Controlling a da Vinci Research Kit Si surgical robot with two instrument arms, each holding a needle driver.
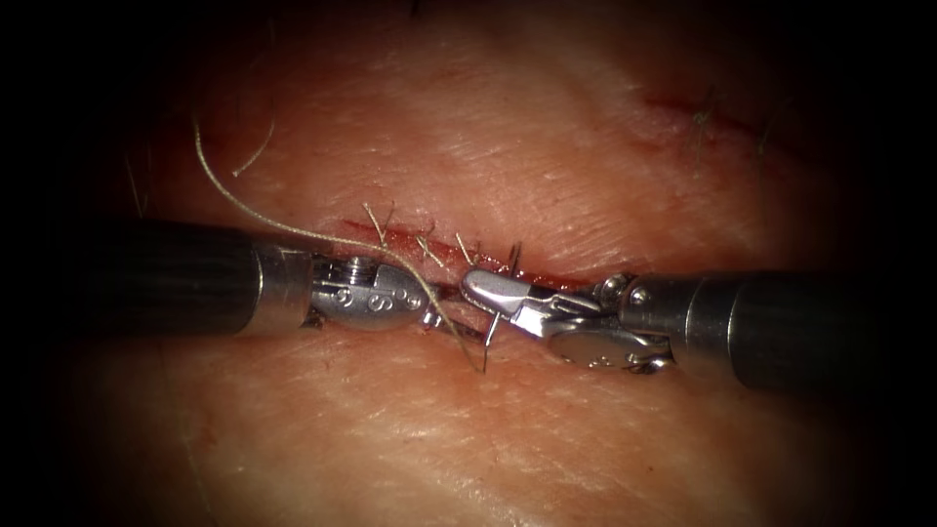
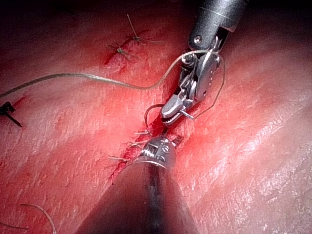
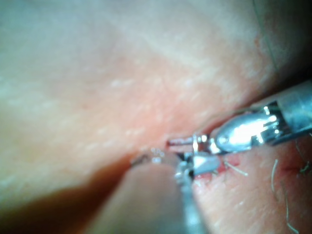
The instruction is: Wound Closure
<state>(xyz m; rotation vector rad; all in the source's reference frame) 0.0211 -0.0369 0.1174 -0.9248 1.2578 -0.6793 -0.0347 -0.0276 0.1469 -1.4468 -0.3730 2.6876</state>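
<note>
The cut (image 1: 410, 244) runs across the tissue (image 1: 468, 146) with several cut thread ends standing along it. My right tool (image 1: 480, 289) comes in from the right, and its jaws are shut on the curved needle (image 1: 492, 337) near mid-curve, right over the cut. One needle end rises by the cut and the other points down over the near tissue; I cannot tell if either is in the tissue. The pale thread (image 1: 293, 231) trails from the upper left over my left tool (image 1: 436, 317) to the needle. The left wrist view shows the right tool (image 2: 171, 110) gripping the needle (image 2: 186, 115).
A second small red mark (image 1: 683, 107) lies on the tissue at the far upper right. Older knots with short thread tails (image 2: 122, 48) sit on the tissue beyond the cut. Both shafts lie low and nearly level across the tissue, tip to tip.
</note>
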